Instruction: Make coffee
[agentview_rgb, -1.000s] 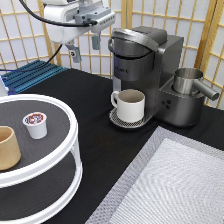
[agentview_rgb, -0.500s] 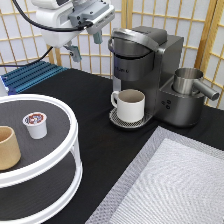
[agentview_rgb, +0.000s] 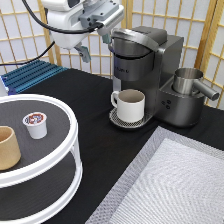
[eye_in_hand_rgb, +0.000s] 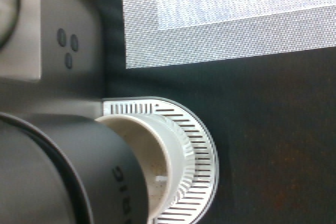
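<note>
Tan handleless cup (agentview_rgb: 7, 148) stood at the exterior view's far left, on the top tier of the round white stand (agentview_rgb: 70, 150). Coffee pod (agentview_rgb: 35, 124) sat just right of that cup on the same dark tier, upright, foil lid up, apart from the cup and touched by nothing.

Gripper (agentview_rgb: 94, 44) hung well above and to the right of the pod, up near the exterior view's top, close against the left side of the coffee machine (agentview_rgb: 150, 65) (its landmark throughout). Its two fingers were partly open with nothing between them; one finger lay by the machine's lid edge, the other hung lower, further left.

White mug (agentview_rgb: 130, 104) sat under the machine's head on the round drip tray (agentview_rgb: 117, 121), handle to the left. Wrist view looked down on the same tray (eye_in_hand_rgb: 191, 165) and the machine's dark body (eye_in_hand_rgb: 52, 170).

Steel jug (agentview_rgb: 187, 80) sat at the machine's right side. Pale woven mat (agentview_rgb: 170, 185) lay below the machine on the black table (agentview_rgb: 95, 95).
</note>
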